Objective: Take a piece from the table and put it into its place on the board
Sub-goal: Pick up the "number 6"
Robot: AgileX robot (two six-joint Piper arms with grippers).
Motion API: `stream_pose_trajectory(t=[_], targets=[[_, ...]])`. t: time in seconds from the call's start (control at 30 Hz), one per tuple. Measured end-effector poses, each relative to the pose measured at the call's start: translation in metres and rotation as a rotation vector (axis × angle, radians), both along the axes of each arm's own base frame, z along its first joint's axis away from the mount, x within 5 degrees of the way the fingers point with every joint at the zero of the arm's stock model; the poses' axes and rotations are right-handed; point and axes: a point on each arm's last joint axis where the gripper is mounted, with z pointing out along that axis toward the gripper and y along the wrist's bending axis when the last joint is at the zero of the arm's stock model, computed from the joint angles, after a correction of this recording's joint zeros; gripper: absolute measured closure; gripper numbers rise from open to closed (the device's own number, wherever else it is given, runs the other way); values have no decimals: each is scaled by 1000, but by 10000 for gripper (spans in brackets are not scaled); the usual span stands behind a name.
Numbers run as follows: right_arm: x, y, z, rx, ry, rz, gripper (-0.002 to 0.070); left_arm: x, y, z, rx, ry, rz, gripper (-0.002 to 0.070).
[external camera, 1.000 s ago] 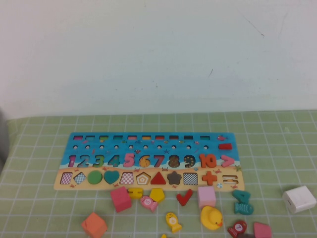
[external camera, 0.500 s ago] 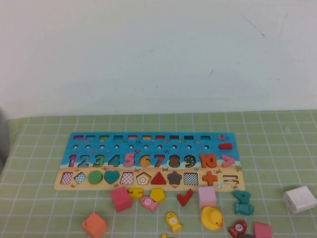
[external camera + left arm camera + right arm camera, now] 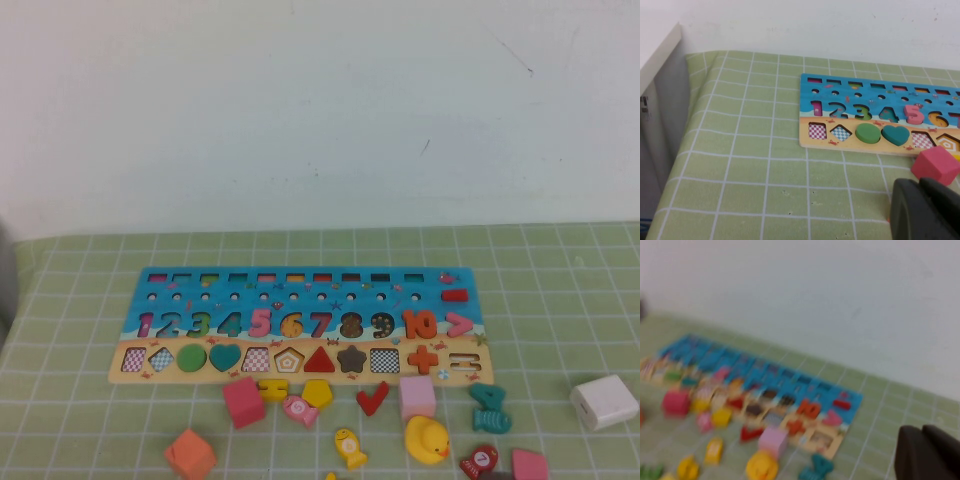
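The board [image 3: 300, 283] lies across the middle of the table, with numerals 1 to 10 on its blue part and shape cut-outs on its tan strip. Its "6" spot [image 3: 291, 324] looks orange-yellow. A small flat yellow piece [image 3: 272, 389] lies just in front of the board, partly behind a pink cube [image 3: 243, 402]; it looks like the equals sign. Neither gripper shows in the high view. My left gripper [image 3: 920, 184] is shut and empty, well above the table, short of the pink cube [image 3: 935, 165]. My right gripper [image 3: 922, 432] is shut and empty, off the board's [image 3: 765, 375] right end.
Loose pieces lie in front of the board: a yellow pentagon [image 3: 318, 392], pink fish [image 3: 299, 410], yellow fish [image 3: 350, 447], red tick [image 3: 372, 400], pale pink cube [image 3: 418, 396], duck [image 3: 427, 439], teal fish bone [image 3: 490, 406], orange cube [image 3: 190, 454]. A white box [image 3: 604, 401] stands at the right.
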Motion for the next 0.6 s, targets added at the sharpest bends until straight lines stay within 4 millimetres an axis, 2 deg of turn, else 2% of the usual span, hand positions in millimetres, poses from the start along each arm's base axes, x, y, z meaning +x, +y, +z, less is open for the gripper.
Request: stream_pose_trajectory(t=[0.17,0.4,0.43,0.6], targets=[[20,10,32,-222,143,277,678,0,0,0,0,0,0,676],[58,13,66,-335,219,467,678,0,0,0,0,0,0,676],[67,17,76,-347,216,509,678,0,0,0,0,0,0,676],[88,35,81,-383,257,653,678,0,0,0,0,0,0,676]])
